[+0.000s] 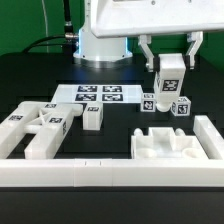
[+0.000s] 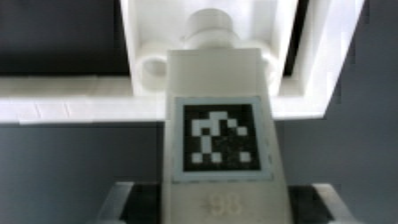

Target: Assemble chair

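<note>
My gripper [image 1: 170,58] is shut on a white chair leg piece [image 1: 169,82] and holds it upright at the exterior view's right, above the table. The tag on that piece faces the camera. In the wrist view the same piece [image 2: 222,120] fills the middle between my fingers [image 2: 135,200], with a round peg [image 2: 210,22] at its far end. Past the peg lies a white chair part [image 2: 80,98]. The seat slab [image 1: 176,147] lies in front of the held piece. Two small tagged pieces [image 1: 183,106] [image 1: 148,102] stand beside it.
The marker board [image 1: 100,95] lies flat at the middle back. Several white chair parts [image 1: 35,125] lie at the exterior view's left, with a short leg [image 1: 93,117] next to them. A long low white border rail [image 1: 100,176] runs along the front.
</note>
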`<action>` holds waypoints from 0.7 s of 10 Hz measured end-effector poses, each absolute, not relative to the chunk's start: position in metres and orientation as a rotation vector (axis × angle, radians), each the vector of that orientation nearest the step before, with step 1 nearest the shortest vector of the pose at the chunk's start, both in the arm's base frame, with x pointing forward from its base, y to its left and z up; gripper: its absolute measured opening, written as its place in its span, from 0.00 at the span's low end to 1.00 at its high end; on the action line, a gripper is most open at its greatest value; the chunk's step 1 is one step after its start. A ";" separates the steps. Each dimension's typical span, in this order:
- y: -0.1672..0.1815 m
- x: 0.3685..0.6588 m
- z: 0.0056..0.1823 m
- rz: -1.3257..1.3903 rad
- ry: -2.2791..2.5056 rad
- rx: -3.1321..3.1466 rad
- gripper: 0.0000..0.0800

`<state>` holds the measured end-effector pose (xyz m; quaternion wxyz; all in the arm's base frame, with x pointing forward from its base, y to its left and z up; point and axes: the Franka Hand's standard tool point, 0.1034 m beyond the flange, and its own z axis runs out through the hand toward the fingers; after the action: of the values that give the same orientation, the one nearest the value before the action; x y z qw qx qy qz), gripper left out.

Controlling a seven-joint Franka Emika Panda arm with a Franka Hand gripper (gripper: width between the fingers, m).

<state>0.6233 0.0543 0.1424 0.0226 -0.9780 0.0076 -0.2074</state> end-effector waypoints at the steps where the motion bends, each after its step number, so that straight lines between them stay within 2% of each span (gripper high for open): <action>1: 0.054 0.623 0.141 -0.707 0.022 -3.015 0.36; 3: 0.061 0.634 0.144 -0.755 -0.002 -3.002 0.36; 5: 0.068 0.658 0.139 -0.792 -0.087 -3.002 0.36; 7: 0.068 0.661 0.138 -0.812 -0.092 -2.997 0.36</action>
<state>0.6606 0.0678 0.1382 0.0175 -0.9646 -0.0295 -0.2614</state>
